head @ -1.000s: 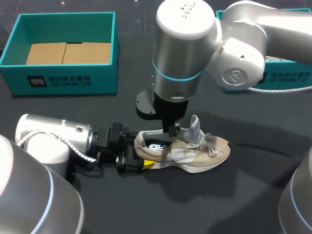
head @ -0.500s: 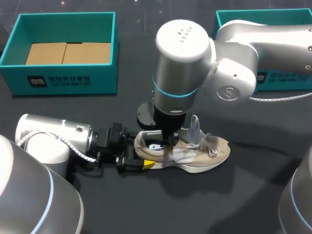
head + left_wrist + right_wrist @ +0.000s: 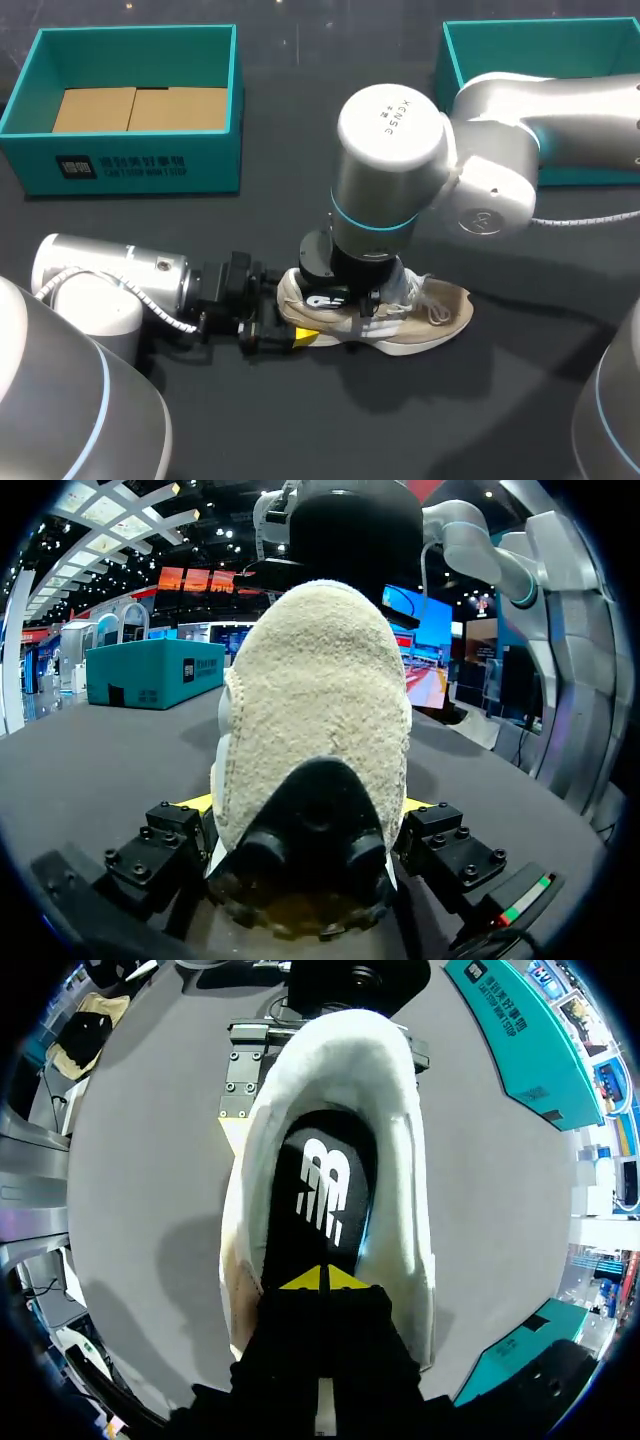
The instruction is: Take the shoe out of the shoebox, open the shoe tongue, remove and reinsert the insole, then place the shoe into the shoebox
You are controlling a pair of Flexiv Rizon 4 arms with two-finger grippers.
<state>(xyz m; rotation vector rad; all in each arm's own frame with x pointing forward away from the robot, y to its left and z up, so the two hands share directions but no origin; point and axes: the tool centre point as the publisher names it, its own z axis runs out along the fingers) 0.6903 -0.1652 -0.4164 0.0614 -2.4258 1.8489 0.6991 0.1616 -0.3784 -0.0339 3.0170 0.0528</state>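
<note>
One shoe point(image 3: 440, 305), two grips: left jaws clench its heel as anchor; right jaws, tips together, sit on the insole point(image 3: 325, 1195).

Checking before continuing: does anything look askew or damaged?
Nothing stands out: the shoe stands upright on its sole, heel clamped in the left gripper, the right gripper down in its opening over the insole.

Bright overhead light casts soft shadows beside the shoe point(image 3: 440, 305) on the table point(image 3: 470, 420)
</note>
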